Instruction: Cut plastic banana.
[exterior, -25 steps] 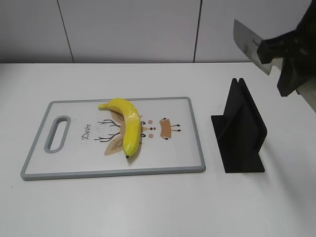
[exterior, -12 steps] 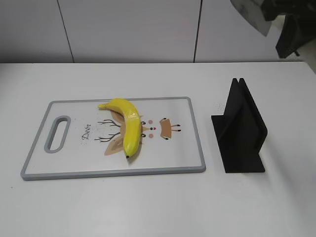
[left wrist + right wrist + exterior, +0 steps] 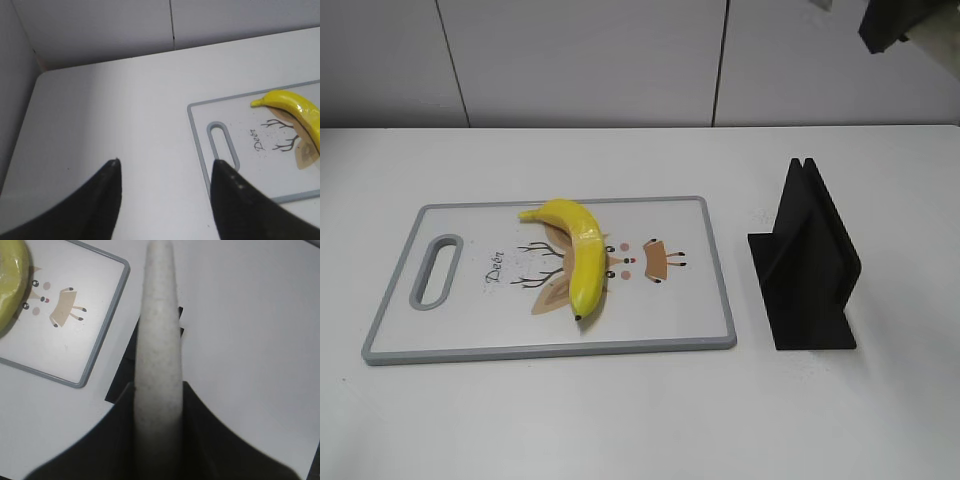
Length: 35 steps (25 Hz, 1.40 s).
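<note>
Two arms raised clear of a cutting board (image 3: 710, 270) that carries the plastic banana (image 3: 582, 258).

In the exterior view the banana lies whole at the centre of the grey-rimmed board, over its printed deer motif, stem toward the upper left and dark tip toward the board's lower edge; a black slotted holder (image 3: 807, 262) stands on the white table (image 3: 620, 420) just right of the board, apart from it. The right gripper (image 3: 157, 435) appears only as a dark shape at the upper right corner of that view; its wrist view shows the two dark fingers (image 3: 107, 445) closed on a knife's thick pale handle, above the holder. The left gripper (image 3: 165, 192) hangs with fingers spread and nothing between them, over bare table left of the board's handle slot (image 3: 222, 147).
</note>
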Tool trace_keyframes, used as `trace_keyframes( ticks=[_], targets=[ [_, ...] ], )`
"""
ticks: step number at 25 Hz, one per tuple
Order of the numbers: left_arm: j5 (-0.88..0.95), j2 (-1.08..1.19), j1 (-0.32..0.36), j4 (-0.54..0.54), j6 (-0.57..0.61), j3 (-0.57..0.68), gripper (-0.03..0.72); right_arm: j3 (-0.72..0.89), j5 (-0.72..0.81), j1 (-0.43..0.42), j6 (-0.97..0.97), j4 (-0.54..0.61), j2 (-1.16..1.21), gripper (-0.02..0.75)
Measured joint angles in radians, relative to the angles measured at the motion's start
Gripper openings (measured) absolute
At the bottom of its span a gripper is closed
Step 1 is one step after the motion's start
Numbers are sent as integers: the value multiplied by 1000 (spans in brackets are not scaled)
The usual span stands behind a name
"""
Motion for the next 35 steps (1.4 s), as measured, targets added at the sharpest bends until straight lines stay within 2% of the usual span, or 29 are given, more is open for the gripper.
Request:
trace_keyframes(
  ticks=[5,8,12,18,21,24,30,35],
  targets=[
    [-5,232,0,-2,74,-195,531,-80,2,0,-141,15,80,167],
    [-9,343,0,-37,159,-304,531,-107,2,0,-250,55,123,167],
    [-5,484,0,-142,333,-411,531,-120,2,0,-456,160,183,167],
    [78,683,-10,-311,612,-534,531,-121,-6,0,-810,235,285,167],
    [107,767,-59,-323,703,-583,531,-121,-16,0,-1023,287,322,167],
    [146,838,-133,-320,808,-622,531,-129,-25,0,-1142,338,361,167],
    [158,964,-261,-272,921,-642,531,-171,-46,0,-1235,357,421,167],
    [139,1056,-300,-255,945,-642,531,-179,-57,0,-1289,408,443,167]
  ],
)
